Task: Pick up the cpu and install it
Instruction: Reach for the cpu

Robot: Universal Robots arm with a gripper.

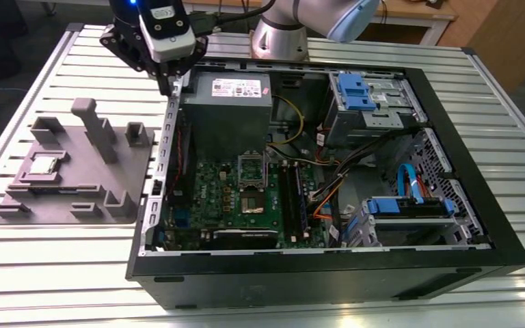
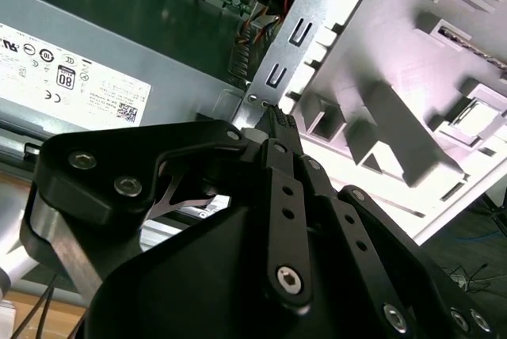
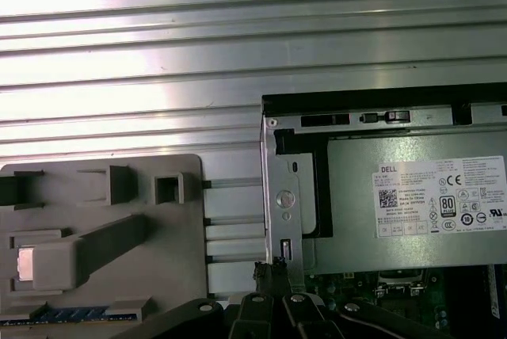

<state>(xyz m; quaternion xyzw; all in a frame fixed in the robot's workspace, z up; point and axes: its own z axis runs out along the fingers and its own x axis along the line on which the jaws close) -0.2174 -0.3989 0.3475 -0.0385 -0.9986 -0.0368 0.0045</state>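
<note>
- Hovering at the computer case's (image 1: pixel 317 273) eleven-o'clock corner, gripper (image 1: pixel 165 85) is carrying nothing, fingers closed.
- cpu (image 1: pixel 44 166) is sitting on the grey fixture tray (image 1: pixel 80 198), nine o'clock from the case.
- Pickup and install are both waiting.

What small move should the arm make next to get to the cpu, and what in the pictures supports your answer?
Probably shift the gripper sideways toward the exterior view's left, until it is above the grey fixture tray. The gripper hangs over the edge of the computer case, holding nothing, while the cpu lies in that tray, outside the case.
</note>
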